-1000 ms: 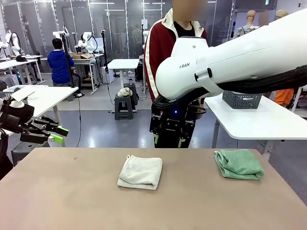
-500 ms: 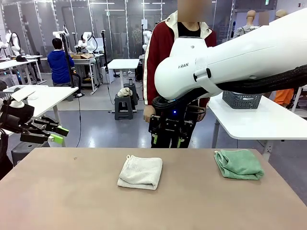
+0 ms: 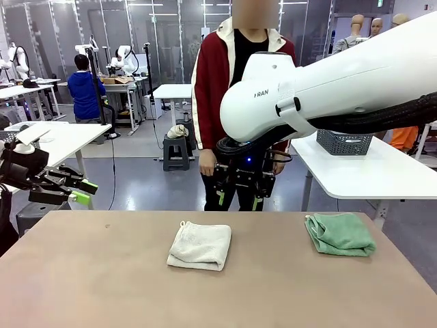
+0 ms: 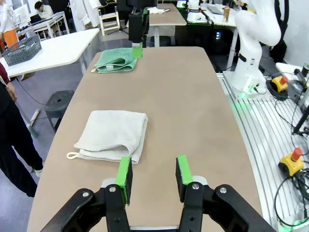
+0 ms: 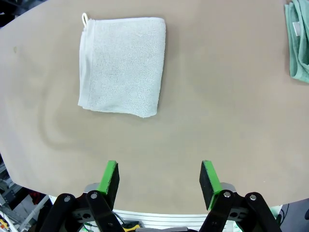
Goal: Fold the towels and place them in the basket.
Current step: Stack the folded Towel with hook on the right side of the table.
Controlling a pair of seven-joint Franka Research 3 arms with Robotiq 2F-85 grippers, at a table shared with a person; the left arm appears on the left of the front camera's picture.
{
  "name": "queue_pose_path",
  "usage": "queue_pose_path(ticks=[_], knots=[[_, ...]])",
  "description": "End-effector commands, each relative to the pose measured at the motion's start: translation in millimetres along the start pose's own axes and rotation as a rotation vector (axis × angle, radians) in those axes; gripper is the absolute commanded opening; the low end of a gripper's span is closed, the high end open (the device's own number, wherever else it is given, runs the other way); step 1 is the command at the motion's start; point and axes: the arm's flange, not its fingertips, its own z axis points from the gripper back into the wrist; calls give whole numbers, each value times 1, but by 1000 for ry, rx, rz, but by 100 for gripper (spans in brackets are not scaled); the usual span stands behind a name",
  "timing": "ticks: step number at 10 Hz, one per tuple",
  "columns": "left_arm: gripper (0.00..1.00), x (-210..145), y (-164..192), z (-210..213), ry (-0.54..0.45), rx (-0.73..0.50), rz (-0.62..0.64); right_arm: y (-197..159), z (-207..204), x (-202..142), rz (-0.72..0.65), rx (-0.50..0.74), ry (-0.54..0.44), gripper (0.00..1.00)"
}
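A folded cream-white towel (image 3: 200,246) (image 4: 113,135) (image 5: 121,64) with a small corner loop lies mid-table. The folded sea-green towel (image 3: 339,234) (image 4: 116,60) (image 5: 299,46) lies toward the right edge. My right gripper (image 3: 238,198) (image 5: 159,176) hangs open high over the table, on the near side of the cream towel, holding nothing. At the table's left end my left gripper (image 3: 82,191) (image 4: 153,175) points inward, its jaws apart and empty, short of the cream towel. The dark grey basket (image 3: 344,142) (image 4: 21,50) stands on a white side table beyond the right end.
A person in a red and white jacket (image 3: 212,75) stands at the far side behind my right arm, one hand (image 3: 205,164) hanging down. The white side table (image 3: 369,171) sits off to the right. Bare brown tabletop (image 3: 102,273) spreads around both towels.
The person has stepped left from behind my right arm and shows more fully. Both towels and both grippers have stayed where they were.
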Motion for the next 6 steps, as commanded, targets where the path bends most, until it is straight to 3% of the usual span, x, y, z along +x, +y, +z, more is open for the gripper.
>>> queue_pose_path(ticks=[1, 2, 6], knots=[[48, 1, -2, 1, -20, -1, -4, 4, 0, 2, -19, -3, -1, 84], [48, 1, -2, 1, -20, -1, -4, 0, 0, 0, 0, 0, 0, 85], [48, 1, -2, 1, -20, -1, -4, -3, -90, 24, -108, 45, -42, 85]])
